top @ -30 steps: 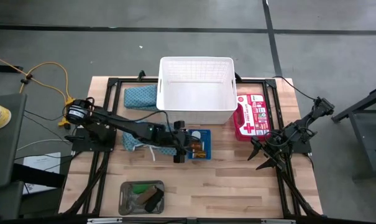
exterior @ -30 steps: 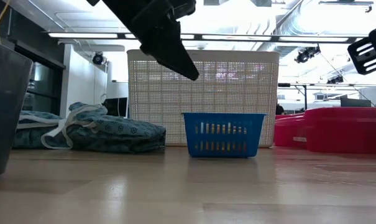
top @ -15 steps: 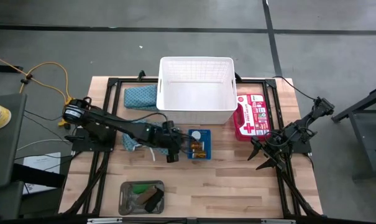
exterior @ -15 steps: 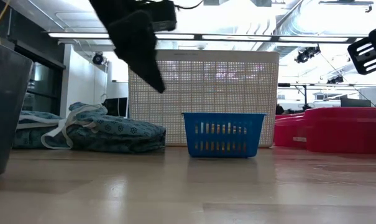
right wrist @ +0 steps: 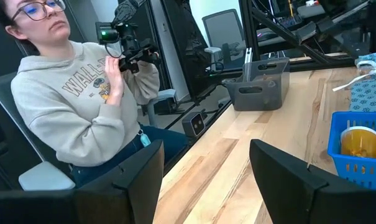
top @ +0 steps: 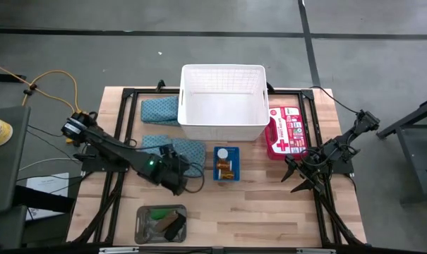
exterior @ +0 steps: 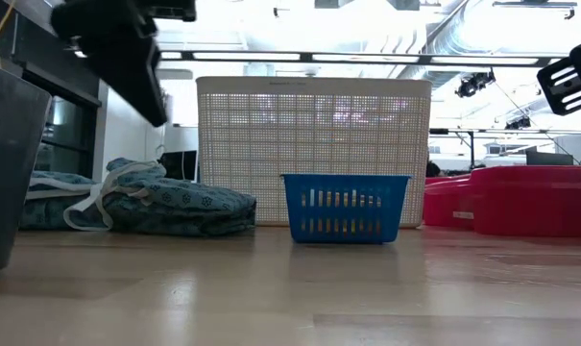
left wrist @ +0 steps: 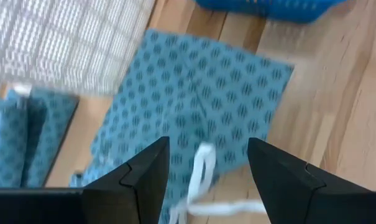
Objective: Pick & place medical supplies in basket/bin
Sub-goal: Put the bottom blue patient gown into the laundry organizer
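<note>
Two teal-blue patterned folded cloths lie flat on the table: one left of a small blue basket, the other beside the large white basket. My left gripper hovers open over the nearer cloth, above its white strings, touching nothing. The blue basket holds a white disc and orange vials. A grey tray with small rolls sits at the near edge. My right gripper waits open at the table's right side.
A red first-aid kit lies right of the white basket. A person in a grey hoodie sits beyond the table's near edge. Bare wood spreads between the grey tray and the right arm.
My left gripper has moved from over the small blue basket toward the table's left and near edge, and now stands over the nearer teal cloth. The blue basket's contents, hidden by the gripper before, now show. Nothing else has shifted.
</note>
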Robot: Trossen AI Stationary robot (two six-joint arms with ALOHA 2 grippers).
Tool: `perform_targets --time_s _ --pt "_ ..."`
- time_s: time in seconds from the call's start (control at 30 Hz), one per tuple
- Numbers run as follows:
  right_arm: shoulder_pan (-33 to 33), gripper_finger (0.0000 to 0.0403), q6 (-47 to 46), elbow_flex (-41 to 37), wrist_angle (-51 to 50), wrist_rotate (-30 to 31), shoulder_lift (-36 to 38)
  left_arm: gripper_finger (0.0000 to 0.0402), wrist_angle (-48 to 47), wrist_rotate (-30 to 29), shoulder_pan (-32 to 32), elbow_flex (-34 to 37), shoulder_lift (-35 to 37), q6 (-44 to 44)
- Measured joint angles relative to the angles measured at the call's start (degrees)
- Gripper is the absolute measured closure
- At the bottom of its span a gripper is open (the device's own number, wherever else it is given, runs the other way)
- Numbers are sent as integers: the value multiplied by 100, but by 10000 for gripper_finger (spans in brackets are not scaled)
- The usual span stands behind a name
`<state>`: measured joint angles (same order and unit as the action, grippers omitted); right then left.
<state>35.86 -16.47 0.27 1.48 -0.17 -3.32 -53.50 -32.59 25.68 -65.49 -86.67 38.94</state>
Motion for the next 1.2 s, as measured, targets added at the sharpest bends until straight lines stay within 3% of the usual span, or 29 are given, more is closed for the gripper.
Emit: perform_targets --time_s 0.47,0.97,1.2 --pt "1 177 0 2 -1 -1 1 194 -544 277 182 240 0 378" --pt "1 177 0 2 -1 0 0 194 -199 531 182 1496 851 797" --pt "0 177 0 0 -1 1 1 194 -68 653 182 1711 1064 819"
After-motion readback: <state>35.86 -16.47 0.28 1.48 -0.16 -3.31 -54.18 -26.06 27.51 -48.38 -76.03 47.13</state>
